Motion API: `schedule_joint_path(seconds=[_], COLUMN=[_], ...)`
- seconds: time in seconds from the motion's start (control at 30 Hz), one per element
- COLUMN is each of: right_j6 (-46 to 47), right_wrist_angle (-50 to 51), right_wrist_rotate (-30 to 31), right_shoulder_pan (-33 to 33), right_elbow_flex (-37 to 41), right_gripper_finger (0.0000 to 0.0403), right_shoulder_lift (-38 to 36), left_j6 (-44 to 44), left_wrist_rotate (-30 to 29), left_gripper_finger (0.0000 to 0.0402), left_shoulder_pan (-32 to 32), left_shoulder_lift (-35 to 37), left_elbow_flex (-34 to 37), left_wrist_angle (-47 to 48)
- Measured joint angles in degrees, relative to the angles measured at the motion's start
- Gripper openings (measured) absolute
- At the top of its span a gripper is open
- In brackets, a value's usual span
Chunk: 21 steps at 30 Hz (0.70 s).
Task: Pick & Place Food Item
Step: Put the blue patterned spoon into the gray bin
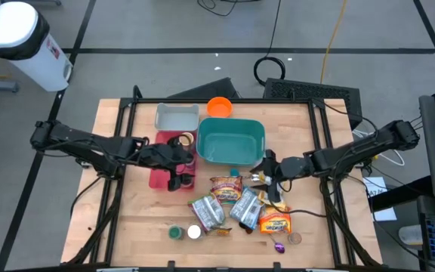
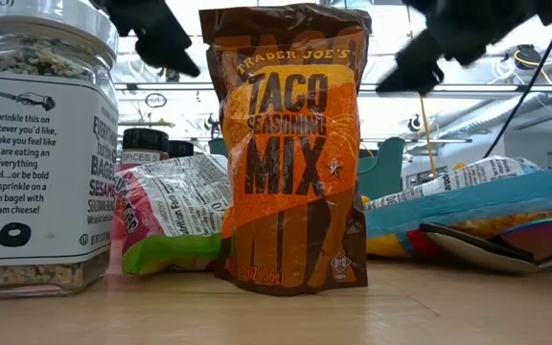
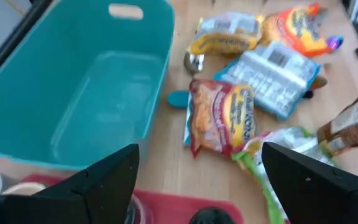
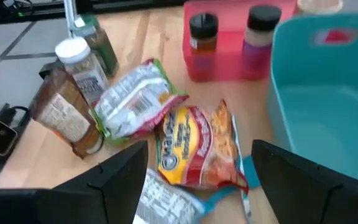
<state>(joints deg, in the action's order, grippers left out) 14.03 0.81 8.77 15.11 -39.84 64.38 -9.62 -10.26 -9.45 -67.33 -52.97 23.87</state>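
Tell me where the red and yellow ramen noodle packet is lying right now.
In the high view the red and yellow ramen noodle packet lies flat on the wooden table, just in front of the empty teal plastic bin, between the two arms.

Even, bright overhead light fills the high view, and shadows on the pale wooden table (image 1: 134,219) are faint. In the low view, glaring ceiling lights behind backlight the orange-and-brown taco seasoning pouch (image 2: 290,153) and reduce the arms above to dark, blurred shapes. Both wrist views are soft, with motion blur smearing the packets
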Motion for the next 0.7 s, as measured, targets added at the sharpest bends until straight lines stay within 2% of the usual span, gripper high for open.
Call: schedule_joint_path(seconds=[0.13,0.23,0.33,0.43,0.57,0.7], right_j6=[1.7,5.2,7.3,6.2,5.1,9.9], right_wrist_angle=[-2.3,-2.9,-5.6,-9.6,-3.4,6.5], right_wrist_rotate=[0.0,-4.8,-8.9,-8.2,2.4,12.3], right_shoulder_pan=[0.0,0.5,4.6,10.1,16.2,14.9], right_elbow_flex=[5.2,6.3,6.4,5.7,2.1,0.2], right_gripper_finger=[0.0279,0.0279,0.0279,0.0279,0.0279,0.0279], right_shoulder_lift=[0.0,0.0,0.1,1.4,3.8,5.3], left_j6=[-0.9,-1.0,-1.0,-1.0,-1.0,-1.0], left_wrist_rotate=[-0.3,-0.3,-0.4,-0.4,-0.4,-0.4], left_gripper_finger=[0.0347,0.0347,0.0347,0.0347,0.0347,0.0347], left_shoulder_pan=[-0.1,0.0,0.1,0.1,0.1,0.1], left_shoulder_lift=[-1.0,-0.9,-1.0,-1.0,-1.0,-1.0], left_elbow_flex=[-0.1,0.0,-0.1,0.0,0.0,0.0], left_wrist_angle=[-0.1,-0.1,-0.2,-0.9,-1.6,-3.3])
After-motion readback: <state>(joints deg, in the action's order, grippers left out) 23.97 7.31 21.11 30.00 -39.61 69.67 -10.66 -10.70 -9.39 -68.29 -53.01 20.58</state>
